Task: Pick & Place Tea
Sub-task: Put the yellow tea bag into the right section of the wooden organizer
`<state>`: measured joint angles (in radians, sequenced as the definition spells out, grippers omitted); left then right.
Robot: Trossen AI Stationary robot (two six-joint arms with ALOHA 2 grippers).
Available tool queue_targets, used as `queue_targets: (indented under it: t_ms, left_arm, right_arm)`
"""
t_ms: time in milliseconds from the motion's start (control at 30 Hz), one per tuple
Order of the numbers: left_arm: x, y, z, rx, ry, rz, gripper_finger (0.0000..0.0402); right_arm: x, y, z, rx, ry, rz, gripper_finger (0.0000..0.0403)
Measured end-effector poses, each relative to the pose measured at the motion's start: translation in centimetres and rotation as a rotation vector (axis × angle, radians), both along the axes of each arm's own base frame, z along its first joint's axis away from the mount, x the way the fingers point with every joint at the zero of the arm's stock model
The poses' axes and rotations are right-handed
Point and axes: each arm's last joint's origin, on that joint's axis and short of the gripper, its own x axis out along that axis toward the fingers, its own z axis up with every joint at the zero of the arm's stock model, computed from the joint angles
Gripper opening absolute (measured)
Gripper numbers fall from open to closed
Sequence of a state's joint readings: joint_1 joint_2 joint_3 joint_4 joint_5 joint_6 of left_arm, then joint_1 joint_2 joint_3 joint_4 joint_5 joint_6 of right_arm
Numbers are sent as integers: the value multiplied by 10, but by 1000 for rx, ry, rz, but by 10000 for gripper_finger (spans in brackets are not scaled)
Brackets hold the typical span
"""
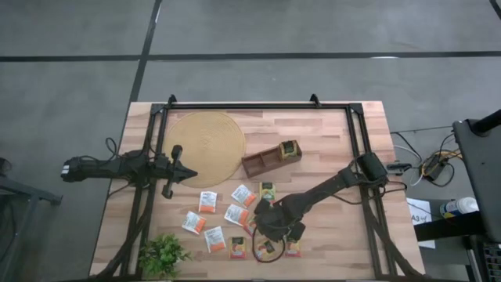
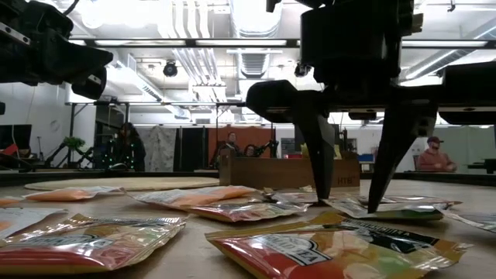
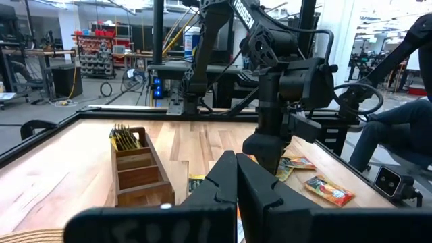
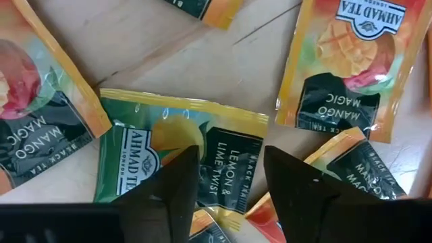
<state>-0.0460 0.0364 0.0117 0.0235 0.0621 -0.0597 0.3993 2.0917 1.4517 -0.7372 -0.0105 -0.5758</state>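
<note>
Sachets [image 1: 235, 215] strewn across wooden table [image 1: 329, 141]; workshop room behind

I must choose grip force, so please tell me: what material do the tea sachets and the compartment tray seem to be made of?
The tea sachets, such as the lemon and lime one under the open right hand, look like thin glossy plastic or foil film: they shine, crinkle and have printed faces. The compartment tray looks like brown wood with a matte finish, showing flat board walls.

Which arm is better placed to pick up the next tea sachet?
The right. Its end effector hangs open directly above the lemon and lime sachet. The left end effector is shut beside the round mat, away from the sachets.
</note>
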Motion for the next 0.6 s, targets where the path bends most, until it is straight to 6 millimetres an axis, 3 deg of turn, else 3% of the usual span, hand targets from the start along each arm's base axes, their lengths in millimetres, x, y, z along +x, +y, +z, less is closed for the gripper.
queue_targets:
  t_ms: [200,500,600]
  left_arm:
    - [0,0,0,0,0,-1,0]
    - [0,0,0,0,-1,-1,0]
    - [0,0,0,0,-1,-1,0]
  right_arm:
    - [0,-1,0,-2,8,-3,140]
    - [-1,-2,1,-11,4,-5,28]
    - [-1,-2,1,-15,2,-6,12]
